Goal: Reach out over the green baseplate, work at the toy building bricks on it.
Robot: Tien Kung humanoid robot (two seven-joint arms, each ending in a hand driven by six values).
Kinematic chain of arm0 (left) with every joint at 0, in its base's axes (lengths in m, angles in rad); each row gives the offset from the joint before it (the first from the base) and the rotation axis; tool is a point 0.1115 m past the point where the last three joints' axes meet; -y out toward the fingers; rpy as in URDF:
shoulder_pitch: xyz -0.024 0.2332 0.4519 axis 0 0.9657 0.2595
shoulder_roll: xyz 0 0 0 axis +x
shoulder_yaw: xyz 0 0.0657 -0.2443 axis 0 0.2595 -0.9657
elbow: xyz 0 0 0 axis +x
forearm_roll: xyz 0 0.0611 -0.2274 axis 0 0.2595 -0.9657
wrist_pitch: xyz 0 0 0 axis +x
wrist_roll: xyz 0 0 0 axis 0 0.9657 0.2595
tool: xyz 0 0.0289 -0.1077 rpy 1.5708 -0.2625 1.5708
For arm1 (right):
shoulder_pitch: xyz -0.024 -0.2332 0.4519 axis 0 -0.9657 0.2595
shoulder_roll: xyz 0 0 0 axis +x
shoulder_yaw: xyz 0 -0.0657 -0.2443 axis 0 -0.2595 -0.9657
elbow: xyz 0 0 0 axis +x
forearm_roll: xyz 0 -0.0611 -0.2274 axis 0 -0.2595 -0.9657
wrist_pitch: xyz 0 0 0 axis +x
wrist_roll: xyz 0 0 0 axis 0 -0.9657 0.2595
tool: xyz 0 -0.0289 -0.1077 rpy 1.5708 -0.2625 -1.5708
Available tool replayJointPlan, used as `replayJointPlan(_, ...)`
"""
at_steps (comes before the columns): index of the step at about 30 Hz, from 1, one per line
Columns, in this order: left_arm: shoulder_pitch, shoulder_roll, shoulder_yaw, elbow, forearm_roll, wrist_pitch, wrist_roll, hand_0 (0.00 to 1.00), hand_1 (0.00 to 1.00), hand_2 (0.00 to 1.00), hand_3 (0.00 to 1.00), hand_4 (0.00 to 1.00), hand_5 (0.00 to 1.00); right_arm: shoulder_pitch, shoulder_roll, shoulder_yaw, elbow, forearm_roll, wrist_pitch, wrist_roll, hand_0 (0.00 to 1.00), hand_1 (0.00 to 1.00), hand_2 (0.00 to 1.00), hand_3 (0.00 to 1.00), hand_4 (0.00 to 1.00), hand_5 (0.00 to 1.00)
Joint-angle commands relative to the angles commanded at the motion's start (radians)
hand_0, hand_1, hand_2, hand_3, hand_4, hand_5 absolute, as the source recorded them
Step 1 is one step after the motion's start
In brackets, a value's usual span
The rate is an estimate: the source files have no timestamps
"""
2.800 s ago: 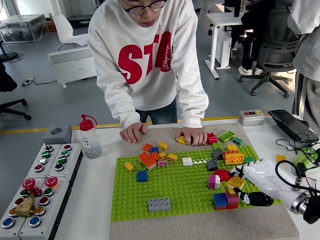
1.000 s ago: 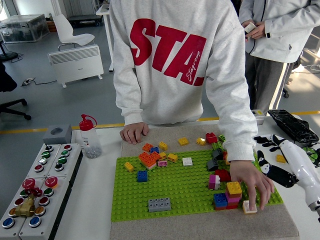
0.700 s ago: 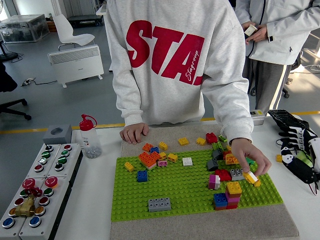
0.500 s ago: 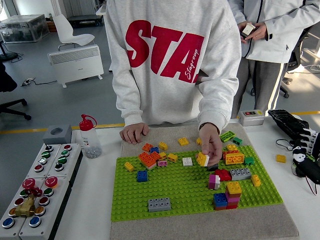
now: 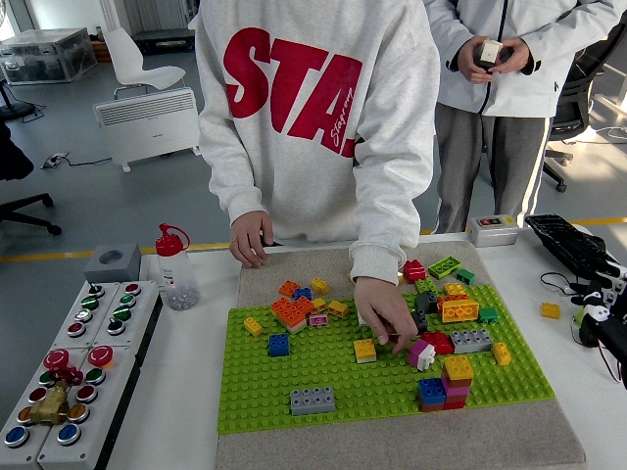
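The green baseplate lies on a beige mat in the middle of the table. Loose bricks lie on it: an orange cluster, a blue brick, a grey brick, a yellow brick, and a blue, magenta and yellow stack. A person's hand reaches down onto the plate between the yellow brick and a pink and white brick. The person's other hand rests at the table's far edge. My right hand is at the picture's right edge, off the plate.
Two button boxes stand at the left, with a red-capped bottle and a grey box behind them. A black device and a small switch box lie at the back right. A second person stands behind.
My right hand has drawn back from the plate's right side to the picture's right edge. The person's hand has moved from the plate's right to its middle, and a yellow brick now lies there.
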Motion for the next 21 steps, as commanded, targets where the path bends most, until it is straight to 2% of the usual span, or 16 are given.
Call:
replayJointPlan(6,-0.002,0.002,0.002,0.000,-0.006,0.001,-0.005,0.680,0.689,0.663,0.619,0.362,0.998,-0.006,0.010,0.004,0.002,0.093,0.001,0.040,0.554,0.598,0.643,0.657,0.383,0.135)
replayJointPlan(7,-0.003,0.003,0.001,0.000,-0.007,0.002,-0.006,0.680,0.688,0.663,0.619,0.362,0.998,-0.007,0.012,0.006,0.003,0.113,0.005,0.047,0.577,0.634,0.710,0.674,0.401,0.153)
replayJointPlan(9,-0.004,0.003,0.001,0.000,-0.010,0.004,-0.009,0.680,0.688,0.663,0.619,0.362,0.998,-0.010,0.015,0.012,0.003,0.157,0.018,0.058,0.577,0.634,0.710,0.674,0.401,0.153)
replayJointPlan(12,-0.008,0.005,0.002,0.000,-0.014,0.005,-0.014,0.680,0.688,0.663,0.619,0.362,0.998,-0.013,0.020,0.028,0.006,0.233,0.060,0.065,0.577,0.634,0.710,0.674,0.401,0.153)
replayJointPlan(13,-0.010,0.006,0.004,0.000,-0.017,0.005,-0.017,0.678,0.688,0.664,0.620,0.362,0.998,-0.015,0.023,0.038,0.006,0.265,0.082,0.066,0.729,0.739,0.771,0.757,0.430,0.216)
replayJointPlan(18,-0.020,0.008,0.011,0.000,-0.041,0.007,-0.034,0.678,0.688,0.664,0.620,0.362,0.998,-0.023,0.035,0.082,0.007,0.433,0.190,0.053,0.729,0.739,0.771,0.757,0.430,0.216)
replayJointPlan(19,-0.023,0.008,0.013,0.000,-0.047,0.007,-0.038,0.678,0.685,0.664,0.632,0.361,0.998,-0.024,0.036,0.090,0.007,0.471,0.216,0.048,0.790,0.768,0.793,0.772,0.456,0.298)
replayJointPlan(21,-0.029,0.008,0.017,0.000,-0.059,0.008,-0.043,0.678,0.685,0.664,0.632,0.361,0.998,-0.026,0.037,0.098,0.008,0.530,0.252,0.041,0.790,0.768,0.793,0.772,0.456,0.298)
